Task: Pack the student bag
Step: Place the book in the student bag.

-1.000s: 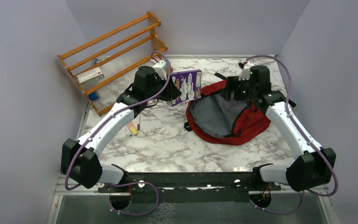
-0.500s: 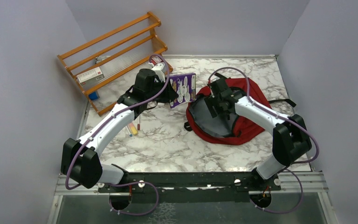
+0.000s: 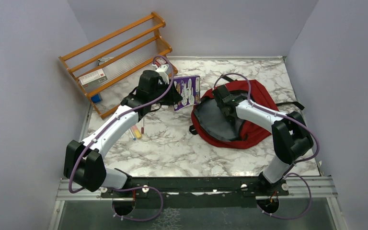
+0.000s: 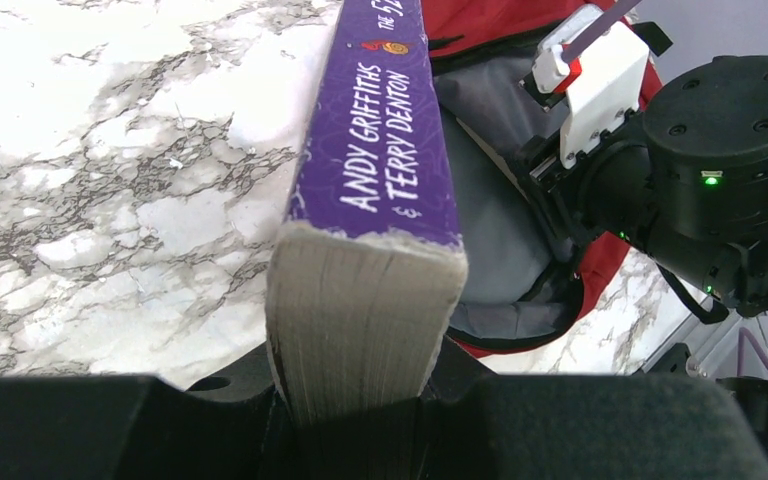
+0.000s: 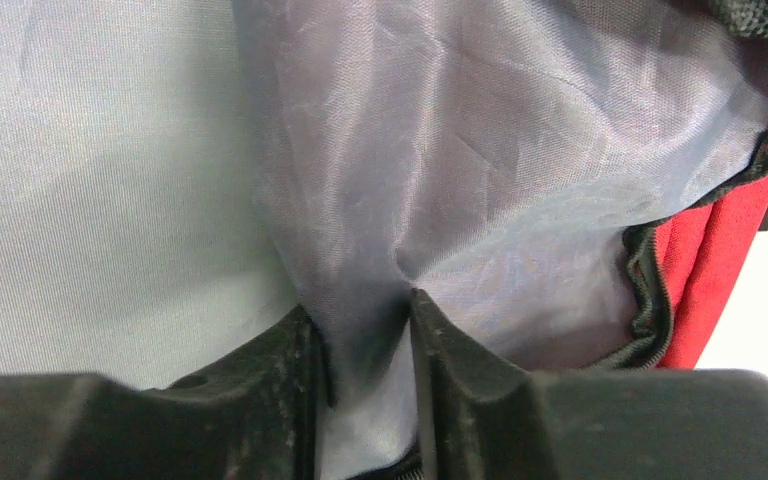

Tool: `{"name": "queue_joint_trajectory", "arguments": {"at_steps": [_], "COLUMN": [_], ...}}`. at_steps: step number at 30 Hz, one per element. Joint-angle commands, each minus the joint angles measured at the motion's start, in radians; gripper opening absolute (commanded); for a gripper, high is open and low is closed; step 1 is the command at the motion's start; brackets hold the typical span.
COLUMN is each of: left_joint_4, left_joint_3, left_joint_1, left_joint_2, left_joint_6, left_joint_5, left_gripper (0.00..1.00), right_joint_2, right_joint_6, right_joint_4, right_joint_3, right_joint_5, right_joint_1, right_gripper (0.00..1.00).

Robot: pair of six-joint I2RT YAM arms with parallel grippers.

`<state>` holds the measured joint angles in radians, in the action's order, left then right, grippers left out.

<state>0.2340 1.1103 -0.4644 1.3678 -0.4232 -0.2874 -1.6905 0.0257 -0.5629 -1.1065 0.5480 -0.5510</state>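
Note purple book (image 4: 375, 150) clamped in left gripper (image 4: 355, 400), long axis pointing toward student bag (image 3: 254, 135) lying just right of it (mouth open toward book). Note right gripper (image 5: 365, 345) pinching grey lining (image 5: 110, 150) inside. Feed book rightward.

Bag (image 3: 251, 135): we see 1 dark red backpack with black zipper trim, lying flat on the table's (image 3: 172, 148) right half, mouth open leftward, creased grey lining (image 3: 210, 120) exposed.
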Motion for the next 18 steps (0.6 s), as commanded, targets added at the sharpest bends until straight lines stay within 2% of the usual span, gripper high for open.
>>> {"name": "queue_joint_trajectory", "arguments": {"at_steps": [1,3,6,7,14,18], "left_joint_4": [-0.072,-0.068,-0.080,-0.081,0.044,0.057], "left_joint_3": [0.029,0.029,0.016,0.019,0.120,0.115], "left_joint_1": [0.008,0.010,0.013,0.015,0.021,0.024], "left_joint_2": [-0.005,-0.008,-0.014,-0.013,0.012,-0.024], "left_joint_6": [-0.008,-0.021,-0.056,-0.070,-0.145,-0.193], "left_joint_5": [-0.034,-0.029,-0.029,-0.031,-0.032,-0.029], "left_gripper": [0.00,0.00,0.00,0.00,0.00,0.00], "right_joint_2": [0.031,0.052,0.049,0.042,0.010,0.026], "right_joint_6": [-0.022,-0.056,-0.071,-0.076,-0.154,-0.227], "right_joint_4": [0.022,0.031,0.036,0.034,0.000,0.003], "right_joint_3": [-0.023,-0.030,-0.068,-0.086,-0.245,-0.297], "right_joint_5": [-0.010,-0.053,-0.111,-0.125,-0.313,-0.458], "right_joint_1": [-0.007,-0.007,-0.006,-0.006,0.008,0.033], "right_gripper": [0.33,0.25,0.03,0.01,0.01,0.01]}}
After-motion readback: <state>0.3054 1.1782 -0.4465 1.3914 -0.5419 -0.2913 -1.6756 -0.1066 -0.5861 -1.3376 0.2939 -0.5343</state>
